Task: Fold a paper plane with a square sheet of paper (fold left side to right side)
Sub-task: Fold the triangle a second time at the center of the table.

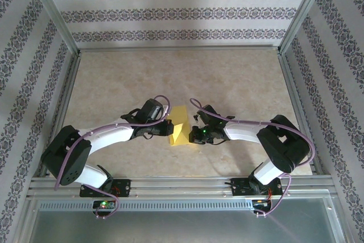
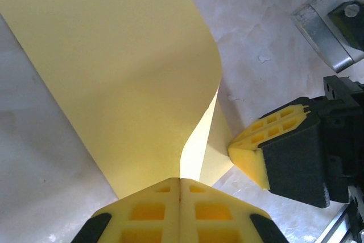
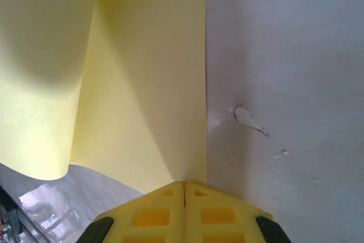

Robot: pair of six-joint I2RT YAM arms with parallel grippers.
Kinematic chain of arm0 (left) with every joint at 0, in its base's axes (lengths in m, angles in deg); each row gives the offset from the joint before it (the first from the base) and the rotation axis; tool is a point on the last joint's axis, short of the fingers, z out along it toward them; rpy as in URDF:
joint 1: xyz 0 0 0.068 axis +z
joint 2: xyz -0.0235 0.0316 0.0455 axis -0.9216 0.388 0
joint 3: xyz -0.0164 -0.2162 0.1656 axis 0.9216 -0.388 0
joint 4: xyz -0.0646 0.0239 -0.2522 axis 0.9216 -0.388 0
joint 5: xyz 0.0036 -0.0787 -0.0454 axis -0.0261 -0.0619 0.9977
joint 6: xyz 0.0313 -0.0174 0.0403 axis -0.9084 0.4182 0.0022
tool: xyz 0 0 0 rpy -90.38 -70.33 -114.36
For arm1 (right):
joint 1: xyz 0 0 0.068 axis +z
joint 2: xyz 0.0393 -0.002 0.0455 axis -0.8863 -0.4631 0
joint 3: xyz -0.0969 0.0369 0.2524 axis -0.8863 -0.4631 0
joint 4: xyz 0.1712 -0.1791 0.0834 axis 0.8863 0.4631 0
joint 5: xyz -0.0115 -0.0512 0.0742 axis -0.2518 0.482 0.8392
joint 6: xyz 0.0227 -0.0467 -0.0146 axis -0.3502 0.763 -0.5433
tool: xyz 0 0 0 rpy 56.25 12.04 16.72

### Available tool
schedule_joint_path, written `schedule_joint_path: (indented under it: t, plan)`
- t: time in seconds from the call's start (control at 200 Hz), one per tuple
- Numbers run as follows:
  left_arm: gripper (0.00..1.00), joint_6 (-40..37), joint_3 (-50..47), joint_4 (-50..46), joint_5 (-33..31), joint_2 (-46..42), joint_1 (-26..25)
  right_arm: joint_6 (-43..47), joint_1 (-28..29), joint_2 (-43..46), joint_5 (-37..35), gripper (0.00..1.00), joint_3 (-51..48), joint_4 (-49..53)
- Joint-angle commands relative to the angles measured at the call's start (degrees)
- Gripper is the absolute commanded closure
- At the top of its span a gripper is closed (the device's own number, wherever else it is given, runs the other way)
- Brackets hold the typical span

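Observation:
The square sheet of paper (image 1: 180,123) is plain yellow and lies mid-table between the two arms. Its left side is lifted and curls over toward the right, the raised flap (image 2: 114,66) arching above the lower layer (image 2: 211,152). My left gripper (image 2: 181,180) is shut on the lifted edge, at the sheet's left side (image 1: 169,127). My right gripper (image 3: 185,184) is shut, its tips resting on the flat layer's (image 3: 148,101) near right corner; whether it pinches the paper I cannot tell. Its yellow fingertip (image 2: 255,147) touches that corner, and from above that gripper (image 1: 193,131) sits beside the sheet.
The beige table (image 1: 227,78) is boxed in by aluminium rails (image 1: 176,49) and patterned walls. A white scuff (image 3: 250,121) marks the table right of the sheet. A metal part of the right arm (image 2: 327,27) shows beyond its finger.

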Motion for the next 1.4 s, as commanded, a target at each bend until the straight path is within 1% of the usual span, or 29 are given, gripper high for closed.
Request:
schedule_joint_path:
  t: [0.0, 0.155, 0.535, 0.964, 1.394]
  plan:
    - [1.0, -2.7, -0.1, -1.7, 1.5, 1.5, 1.2, 1.3, 0.5, -2.1, -2.5, 1.0, 0.4, 3.3]
    - [1.0, -3.5, 0.2, -0.6, 1.7, 3.9, 1.5, 1.1, 0.6, -2.6, -2.5, 1.0, 0.4, 3.3]
    - [1.0, -6.4, 3.4, -2.2, 2.0, 8.5, 2.3, 1.4, 0.8, -3.8, -3.3, 1.0, 1.3, 5.6]
    - [1.0, -7.8, 4.4, -3.7, -2.1, 9.3, 2.7, 1.7, 0.7, -4.5, -3.5, 1.0, 1.7, 6.6]
    - [1.0, -8.6, 5.3, -3.9, -3.1, 9.9, 3.0, 1.8, 0.7, -5.0, -3.5, 1.0, 1.9, 7.0]
